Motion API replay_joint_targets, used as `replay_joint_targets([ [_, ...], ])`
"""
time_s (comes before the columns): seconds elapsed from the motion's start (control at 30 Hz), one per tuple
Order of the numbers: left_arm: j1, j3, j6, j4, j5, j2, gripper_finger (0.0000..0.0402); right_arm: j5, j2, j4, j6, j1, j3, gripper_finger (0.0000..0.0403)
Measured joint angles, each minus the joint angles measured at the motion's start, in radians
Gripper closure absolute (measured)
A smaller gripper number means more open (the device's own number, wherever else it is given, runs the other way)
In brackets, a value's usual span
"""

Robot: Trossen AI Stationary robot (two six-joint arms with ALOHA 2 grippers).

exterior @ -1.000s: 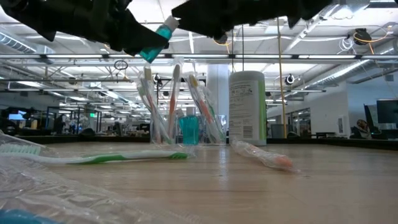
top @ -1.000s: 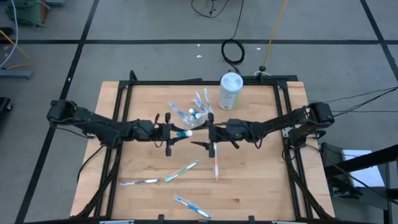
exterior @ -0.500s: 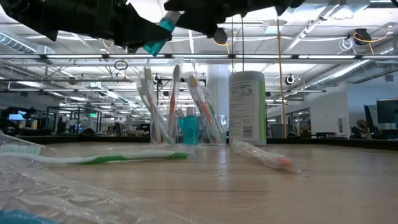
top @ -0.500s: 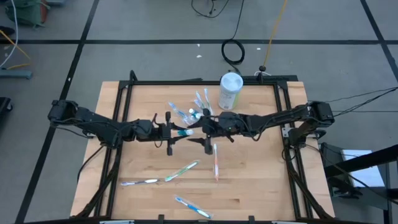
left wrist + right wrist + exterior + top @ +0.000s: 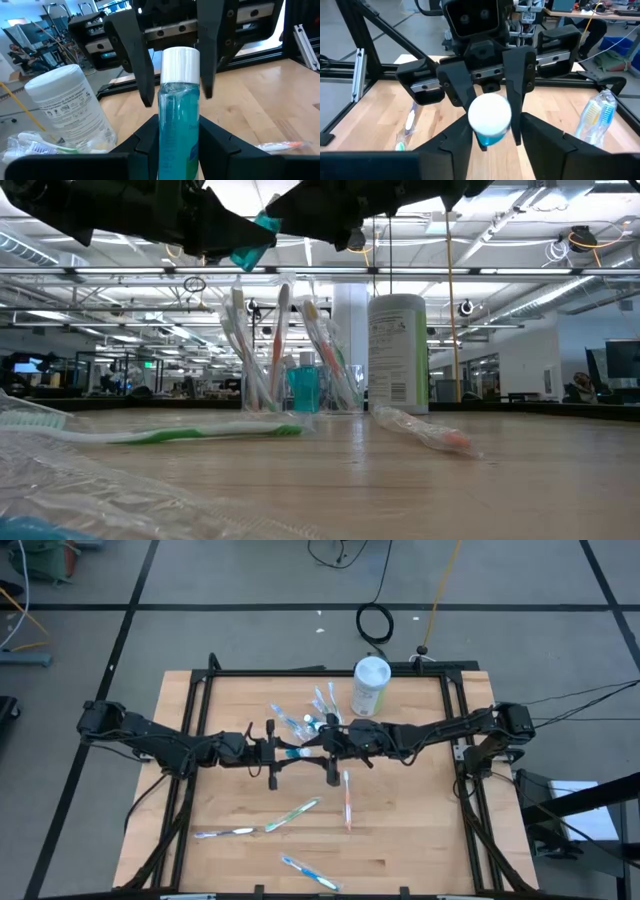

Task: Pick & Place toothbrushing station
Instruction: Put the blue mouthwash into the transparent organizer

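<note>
A blue toothpaste tube (image 5: 297, 752) with a white cap (image 5: 180, 57) hangs above the table's middle, held by my left gripper (image 5: 283, 752). My right gripper (image 5: 322, 745) faces it, open. Its fingers (image 5: 140, 65) stand on either side of the cap. The clear cup (image 5: 290, 385) holds several toothbrushes and a tube and stands on the table just beyond both grippers. In the high view the cup (image 5: 318, 721) lies next to the canister. My left gripper pinches the tube's body (image 5: 179, 140) between its two fingers, coming level from the table's left. The tube lies along the fingers with its cap end toward the right arm. It is lifted clear and tilted slightly cap-up. Whether my right gripper touches the cap (image 5: 490, 115) I cannot tell.
A white-and-green canister (image 5: 370, 685) stands at the far side. Wrapped toothbrushes lie loose on the near half of the table: a green one (image 5: 292, 813), a red one (image 5: 347, 800), one at the left (image 5: 225, 833) and a blue one (image 5: 308, 873).
My right gripper has moved toward the table's left and a little up, up to the held tube, so that its fingers now flank the cap. The tube and my left gripper have stayed in place.
</note>
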Motion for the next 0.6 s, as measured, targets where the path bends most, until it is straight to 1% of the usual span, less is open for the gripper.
replay_joint_targets([
  [0.33, 0.000, 0.000, -0.025, 0.000, -0.003, 0.000, 0.0298, 0.001, 0.000, 0.002, -0.022, 0.000, 0.000, 0.0306],
  [0.43, 0.000, 0.000, -0.026, -0.008, -0.003, 0.000, 0.0298, 0.001, 0.000, -0.004, -0.025, 0.000, 0.000, 0.0310],
  [0.53, 0.000, 0.000, -0.021, -0.006, -0.006, 0.000, 0.0298, 0.001, 0.000, -0.005, -0.025, 0.000, 0.000, 0.0305],
  [0.6, -0.001, 0.000, -0.009, -0.001, -0.028, 0.000, 0.0298, 0.000, 0.000, -0.003, -0.028, 0.000, 0.000, 0.0304],
])
